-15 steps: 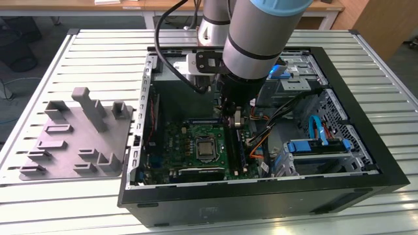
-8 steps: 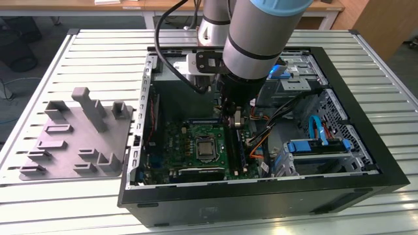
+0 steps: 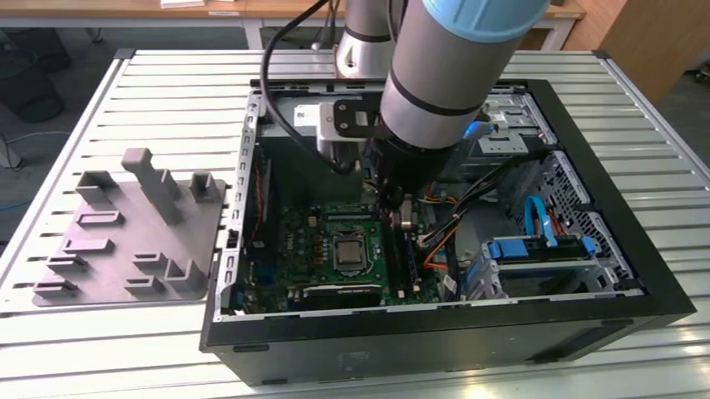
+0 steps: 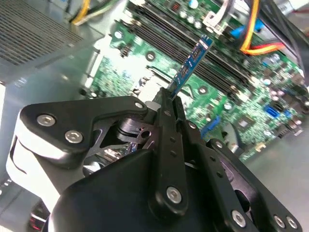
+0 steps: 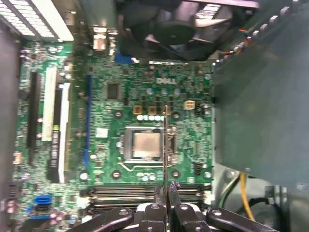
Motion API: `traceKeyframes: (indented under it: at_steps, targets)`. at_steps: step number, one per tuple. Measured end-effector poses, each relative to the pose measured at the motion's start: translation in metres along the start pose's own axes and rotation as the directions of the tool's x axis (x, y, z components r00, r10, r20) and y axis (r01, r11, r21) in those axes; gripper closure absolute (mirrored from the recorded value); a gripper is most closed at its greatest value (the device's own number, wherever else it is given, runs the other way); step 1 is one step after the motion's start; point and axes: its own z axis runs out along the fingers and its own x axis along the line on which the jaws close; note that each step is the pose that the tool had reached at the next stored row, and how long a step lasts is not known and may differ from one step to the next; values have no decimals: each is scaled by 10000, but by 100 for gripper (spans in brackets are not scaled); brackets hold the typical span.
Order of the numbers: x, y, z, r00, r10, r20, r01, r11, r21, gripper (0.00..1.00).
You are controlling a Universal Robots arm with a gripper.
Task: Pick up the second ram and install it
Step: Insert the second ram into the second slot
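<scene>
The gripper [image 4: 170,99] is closed to a narrow gap, and the second ram [image 4: 192,60] is pinched by one end between its fingertips. In the second wrist view the dark blue-green stick is seen projecting from the fingertips at a slant over the green motherboard [image 4: 125,72], its free end directed toward the long black memory slots [image 4: 161,24]. Whether that end touches anything cannot be told.

In the first wrist view the second ram [image 5: 165,145] is seen edge-on as a thin line, running from the gripper [image 5: 165,189] along one edge of the processor socket [image 5: 145,145]. The memory slots [image 5: 120,192] lie just beside the fingertips and are partly covered by the gripper body. A dark fan [image 5: 174,24] is cut off at the picture's edge.

In the exterior view the gripper [image 3: 400,218] is lowered inside the open computer case [image 3: 444,332], and its fingertips are hard to make out beneath the arm [image 3: 455,58], which hides much of the case interior. The case lies on a slatted desk [image 3: 166,83], with a grey moulded fixture [image 3: 133,241] just beside it, toward the exterior view's left.
</scene>
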Motion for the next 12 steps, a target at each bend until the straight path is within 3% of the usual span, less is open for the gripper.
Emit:
traceKeyframes:
  at_steps: [4, 12]
  targets:
    - [159, 0, -13, 10000, 1, -1, -1, 10000, -1, 86]
    - [175, 0, -15, 10000, 91, 5, -91, 10000, 12, 86]
